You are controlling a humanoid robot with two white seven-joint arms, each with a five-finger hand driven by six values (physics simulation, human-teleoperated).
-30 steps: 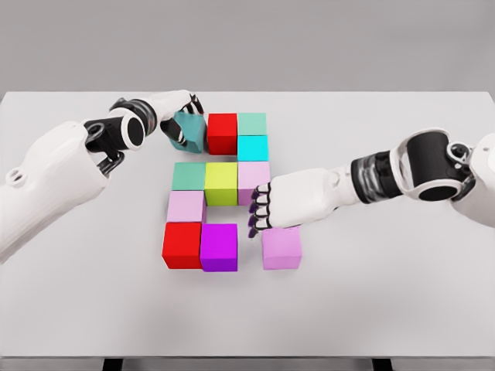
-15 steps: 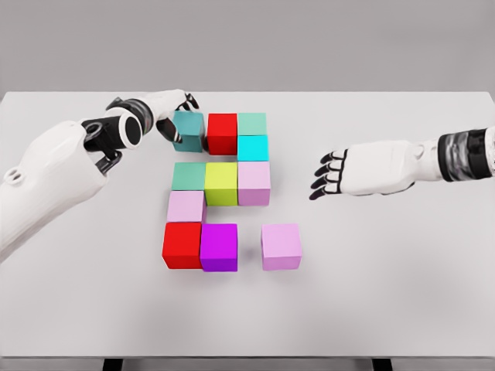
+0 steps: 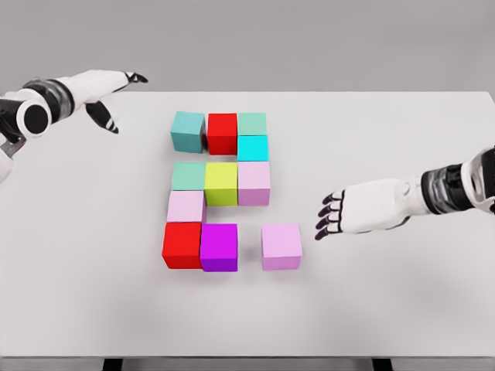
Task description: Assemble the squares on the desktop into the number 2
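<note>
Eleven cubes sit on the white table (image 3: 402, 301), and ten of them already form most of a 2 toward the middle-left of the surface: a top row of a teal cube (image 3: 188, 131), a red cube (image 3: 222, 133) and a pale green cube (image 3: 252, 124), a cyan cube (image 3: 253, 148) under the right end, a middle row of green cube (image 3: 189, 176), yellow cube (image 3: 221, 182) and lilac cube (image 3: 254, 182), a pink cube (image 3: 186, 206) at the left below it, then a second red cube (image 3: 182, 245) and a magenta cube (image 3: 219, 246) starting the bottom row. The one stray piece is the pale purple cube (image 3: 281, 246), which stands level with that bottom row but apart from the magenta cube, with a clear gap between them. The right hand (image 3: 348, 214) hovers just beside this stray cube, slightly toward the table's far-right side of it, fingers loosely spread and holding nothing. The left hand (image 3: 104, 89) is up at the far-left corner, fingers extended and empty, well apart from everything. The right hand is plainly the nearer one; the cube lies to its left and a little nearer the front edge, so closing the gap probably calls for a push leftward along the bottom row.
</note>
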